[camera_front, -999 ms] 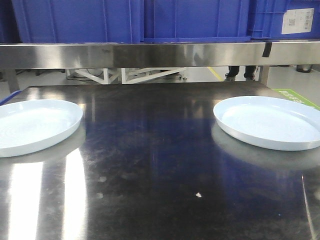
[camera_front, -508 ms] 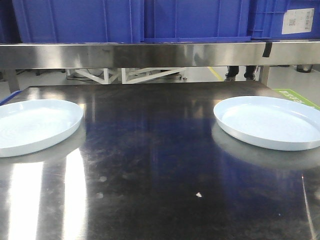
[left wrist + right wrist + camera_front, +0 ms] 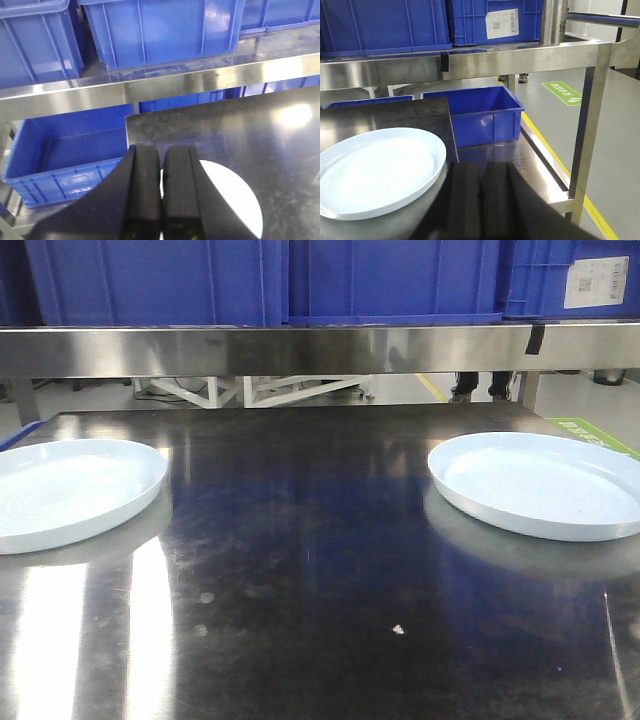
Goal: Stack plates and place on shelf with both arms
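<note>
Two pale bluish-white plates lie flat and apart on the dark steel tabletop. The left plate is at the left edge, the right plate at the right. Neither arm shows in the front view. In the left wrist view my left gripper is shut and empty, hanging over the near-left part of the left plate. In the right wrist view my right gripper is shut and empty, just right of the right plate. The shelf's steel rail runs above the table's far edge.
Blue crates sit on the shelf above the rail. A lower blue crate stands left of the table, another beyond its right end. A steel upright stands at the far right, with floor and a yellow line beyond.
</note>
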